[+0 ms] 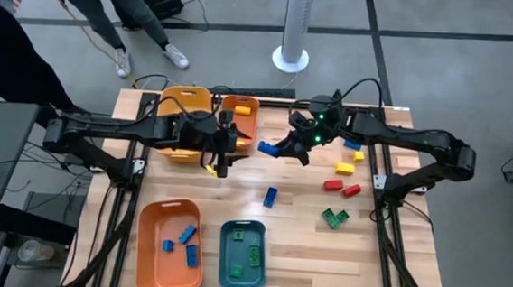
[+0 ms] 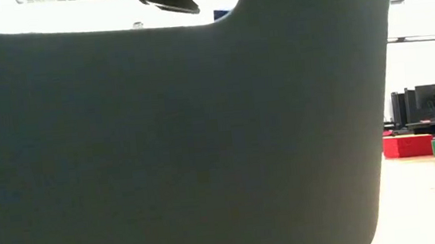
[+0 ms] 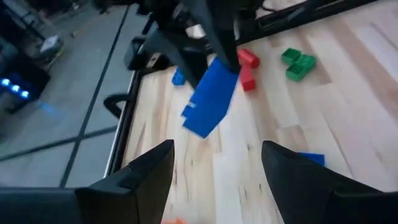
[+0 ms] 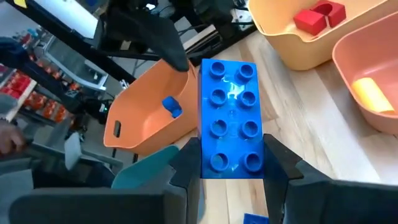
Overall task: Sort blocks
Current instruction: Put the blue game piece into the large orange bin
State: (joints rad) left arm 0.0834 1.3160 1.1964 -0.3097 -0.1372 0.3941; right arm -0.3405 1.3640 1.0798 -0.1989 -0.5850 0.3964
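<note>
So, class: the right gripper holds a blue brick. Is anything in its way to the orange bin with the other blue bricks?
Possibly. The right gripper holds the brick up high; the left gripper hangs open between it and the bin.

Plastic toys and bins on a wood table.
Blue block [image 4: 231, 118] is glossy studded plastic; orange bin [image 4: 149, 115] is smooth matt plastic; table [image 1: 296, 223] is pale planked wood, light sheen; gripper fingers [image 3: 149, 171] are matt black.
</note>
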